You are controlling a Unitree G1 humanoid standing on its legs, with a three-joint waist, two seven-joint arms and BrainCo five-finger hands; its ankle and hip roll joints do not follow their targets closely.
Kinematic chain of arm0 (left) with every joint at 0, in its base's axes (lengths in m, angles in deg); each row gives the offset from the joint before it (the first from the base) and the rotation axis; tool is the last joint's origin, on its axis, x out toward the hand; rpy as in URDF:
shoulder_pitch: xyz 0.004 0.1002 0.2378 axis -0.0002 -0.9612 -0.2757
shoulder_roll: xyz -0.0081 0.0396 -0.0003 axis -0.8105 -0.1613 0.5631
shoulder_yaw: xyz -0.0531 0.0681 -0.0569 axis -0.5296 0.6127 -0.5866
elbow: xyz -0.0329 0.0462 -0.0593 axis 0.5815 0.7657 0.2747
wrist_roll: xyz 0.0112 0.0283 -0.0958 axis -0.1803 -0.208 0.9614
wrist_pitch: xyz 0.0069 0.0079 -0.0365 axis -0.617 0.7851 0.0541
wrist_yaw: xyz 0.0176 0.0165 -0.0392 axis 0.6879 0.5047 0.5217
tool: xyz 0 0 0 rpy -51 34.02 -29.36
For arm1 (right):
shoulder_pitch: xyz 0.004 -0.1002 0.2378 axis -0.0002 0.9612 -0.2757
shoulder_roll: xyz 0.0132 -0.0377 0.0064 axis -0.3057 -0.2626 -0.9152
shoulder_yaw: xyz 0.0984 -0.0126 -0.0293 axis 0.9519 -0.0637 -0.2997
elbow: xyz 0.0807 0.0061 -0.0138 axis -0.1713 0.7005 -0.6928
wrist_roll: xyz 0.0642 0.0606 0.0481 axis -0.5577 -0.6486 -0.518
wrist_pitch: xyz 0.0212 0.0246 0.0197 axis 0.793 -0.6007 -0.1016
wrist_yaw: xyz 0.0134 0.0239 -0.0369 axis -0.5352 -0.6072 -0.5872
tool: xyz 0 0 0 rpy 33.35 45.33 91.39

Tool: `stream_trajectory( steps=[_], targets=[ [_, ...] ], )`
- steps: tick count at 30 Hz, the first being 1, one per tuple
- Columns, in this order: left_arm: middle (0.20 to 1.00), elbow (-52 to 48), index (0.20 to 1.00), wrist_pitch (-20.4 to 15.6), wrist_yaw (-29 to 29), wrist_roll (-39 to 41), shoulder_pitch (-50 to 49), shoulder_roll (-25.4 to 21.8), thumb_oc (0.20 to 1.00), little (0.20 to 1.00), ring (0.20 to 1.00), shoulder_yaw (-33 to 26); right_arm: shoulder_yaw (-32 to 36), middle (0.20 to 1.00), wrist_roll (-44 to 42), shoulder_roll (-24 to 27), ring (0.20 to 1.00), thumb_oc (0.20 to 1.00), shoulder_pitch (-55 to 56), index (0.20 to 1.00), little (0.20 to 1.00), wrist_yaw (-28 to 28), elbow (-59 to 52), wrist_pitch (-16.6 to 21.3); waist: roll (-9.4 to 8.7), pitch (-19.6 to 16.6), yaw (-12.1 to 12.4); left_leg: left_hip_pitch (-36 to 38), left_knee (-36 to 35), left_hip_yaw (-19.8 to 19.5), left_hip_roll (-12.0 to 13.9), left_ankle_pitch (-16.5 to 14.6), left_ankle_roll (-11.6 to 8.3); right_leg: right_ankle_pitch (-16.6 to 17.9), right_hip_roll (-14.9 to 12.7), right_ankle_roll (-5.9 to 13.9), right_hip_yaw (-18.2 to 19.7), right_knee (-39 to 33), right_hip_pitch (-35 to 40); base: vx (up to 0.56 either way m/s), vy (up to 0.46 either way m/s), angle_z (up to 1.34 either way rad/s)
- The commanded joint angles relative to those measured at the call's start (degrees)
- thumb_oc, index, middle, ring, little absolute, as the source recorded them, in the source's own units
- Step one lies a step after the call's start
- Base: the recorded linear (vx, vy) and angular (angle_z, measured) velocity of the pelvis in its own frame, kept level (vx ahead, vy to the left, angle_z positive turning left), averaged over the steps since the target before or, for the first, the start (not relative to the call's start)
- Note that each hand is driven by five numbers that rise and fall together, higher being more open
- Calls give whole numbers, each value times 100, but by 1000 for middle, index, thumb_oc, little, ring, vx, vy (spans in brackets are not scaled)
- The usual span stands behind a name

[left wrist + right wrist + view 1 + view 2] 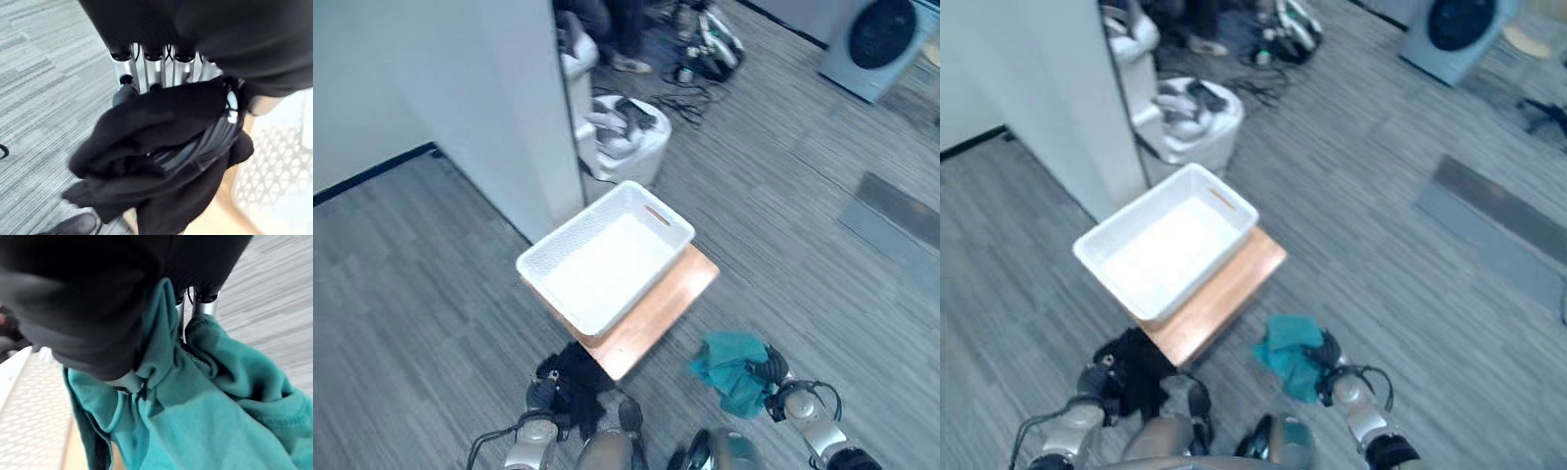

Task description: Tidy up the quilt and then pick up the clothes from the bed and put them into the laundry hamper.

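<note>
A white perforated laundry hamper [573, 223] stands empty on a low wooden table [656, 313] straight ahead. My left hand [544, 392] is low at the table's near left corner, shut on a bunched black garment [161, 147] that hangs from its fingers [151, 68]. My right hand [773, 370] is off the table's near right side, shut on a crumpled teal garment [220, 406] that drapes over its fingers [203, 306]. Both garments are held outside the hamper, below its rim.
A grey partition wall [509, 117] rises just behind the hamper's left. A white bin with clothes [626, 137] stands behind it, with cables [690, 98] and a person's legs [622, 39] beyond. A washing machine [881, 39] is far right, a dark mat [901, 211] on the carpet.
</note>
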Motion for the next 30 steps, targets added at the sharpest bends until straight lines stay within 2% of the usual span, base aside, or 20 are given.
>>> stream_trajectory(
  steps=[1,2,3,4,5,6,7,8,10,12,13,14,15,16,19,20,24,26,29,30],
  targets=[
    [200,-71,200,-246,171,53,-23,-194,200,200,200,316,121,200,124,159,200,200,-180,200,200,88,-399,197,41,72,74,236,-225,46,582,-312,-847,648,-195,363,905,-2211,524,426,-403,177],
    [200,0,200,-250,189,-33,-32,-187,200,200,200,355,167,200,160,217,200,200,-97,200,200,96,-532,183,28,56,-65,253,-213,-344,568,-356,-886,804,-153,357,1648,-2783,466,499,-483,152],
    [200,156,200,-228,245,-189,51,-196,200,200,200,371,215,200,242,375,200,200,-27,200,200,73,-769,175,-1,89,-229,336,-190,-771,575,-479,-933,968,-102,482,2613,-3184,322,486,-423,173],
    [200,190,200,-205,238,-262,76,-243,200,200,200,356,275,200,249,405,200,200,21,200,200,63,-875,167,-34,131,-239,412,-205,-874,604,-506,-992,1065,-44,554,2826,-3080,208,318,-279,149],
    [200,190,200,-205,238,-263,77,-242,200,200,200,358,279,200,250,406,200,200,25,200,200,61,-881,164,-30,142,-235,425,-204,-873,609,-512,-993,1050,-39,554,2827,-3062,212,334,-468,178],
    [200,314,200,-258,236,-211,116,-329,200,200,200,275,450,200,475,718,200,200,21,200,200,185,-1461,253,-112,167,-229,449,-42,-1195,807,-536,-1155,1157,-166,622,2288,-2840,145,241,-380,167],
    [200,311,200,-257,236,-211,113,-328,200,200,200,278,455,200,477,721,200,200,31,200,200,182,-1471,248,-103,169,-255,446,-37,-1226,813,-538,-1158,1150,-169,620,2254,-2845,168,454,-599,203],
    [200,310,200,-397,275,-213,-44,-357,200,200,200,136,824,200,607,1002,200,200,158,200,200,304,-1913,393,-164,76,-328,520,-100,-1408,915,-522,-1304,1153,-111,640,2057,-3085,366,218,-222,167],
    [200,336,200,-413,227,-231,-279,-271,200,200,200,63,1129,200,682,1234,200,200,129,200,200,412,-2237,475,-152,-48,-317,450,-161,-1452,997,-347,-1388,1230,-58,644,1821,-3370,627,253,-306,129],
    [200,333,200,-408,219,-231,-324,-247,200,200,200,57,1229,200,690,1282,200,200,165,200,200,427,-2369,465,-133,-77,-336,416,-154,-1413,1016,-305,-1416,1250,-57,636,1665,-3526,759,111,-164,61],
    [200,347,200,-399,226,-257,-364,-202,200,200,200,60,1372,200,714,1403,200,200,186,200,200,474,-2543,482,-127,-87,-369,322,-74,-1174,1035,-275,-1407,1261,-109,647,1439,-3606,908,11,-203,67],
    [200,355,200,-318,185,-282,-435,-212,200,200,200,13,1505,200,746,1668,200,200,7,200,200,522,-2779,452,-139,-99,-413,175,297,-385,963,-373,-1355,1193,-133,604,1159,-3621,1057,-27,-172,74],
    [200,354,200,-317,185,-283,-431,-213,200,200,200,10,1504,200,746,1667,200,200,1,200,200,522,-2778,451,-147,-108,-412,151,300,-382,956,-359,-1351,1206,-140,601,1166,-3621,1032,-73,-172,127],
    [200,326,200,-334,78,-294,-429,-204,200,200,200,84,1620,200,744,1965,200,200,-114,200,200,472,-3001,495,-81,-148,-488,124,259,533,1080,-236,-1359,1113,-113,557,769,-3599,1232,-40,-68,90],
    [200,318,200,-299,-4,-291,-509,-270,200,200,200,39,1479,200,699,2173,200,200,-472,200,200,408,-3128,469,-4,-246,-471,253,8,663,1052,-104,-1378,1109,-38,516,721,-3595,1254,85,-7,68],
    [200,421,200,-296,-81,-353,-516,-296,200,200,200,129,1405,200,691,2335,200,200,-753,200,200,348,-3079,488,29,-348,-469,425,-256,727,1122,-42,-1462,1016,-35,538,565,-3596,1401,118,-5,21],
    [200,396,200,-304,-94,-335,-599,-321,200,200,200,156,953,200,653,2345,200,200,-1395,200,200,283,-2968,472,47,-414,-369,560,-487,714,1106,66,-1480,1018,-27,533,519,-3618,1451,87,-7,19],
    [200,225,200,-341,-50,-196,-702,-330,200,200,200,131,562,200,663,2295,200,200,-1979,200,200,288,-2801,419,60,-406,-219,583,-555,717,1122,127,-1502,1026,-55,536,453,-3621,1469,42,8,-2],
    [200,18,200,-375,-21,-115,-755,-355,200,200,200,90,412,200,652,2232,200,200,-2205,200,200,296,-2686,403,68,-366,-157,554,-572,698,1132,152,-1518,1042,-78,544,401,-3621,1464,-21,7,6],
    [200,-227,200,-414,-11,-57,-810,-414,200,200,200,30,346,200,638,2181,200,200,-2276,200,200,293,-2658,392,72,-322,-79,460,-592,727,1136,300,-1498,1144,-101,499,316,-3621,1396,-13,5,14]
  ],
)
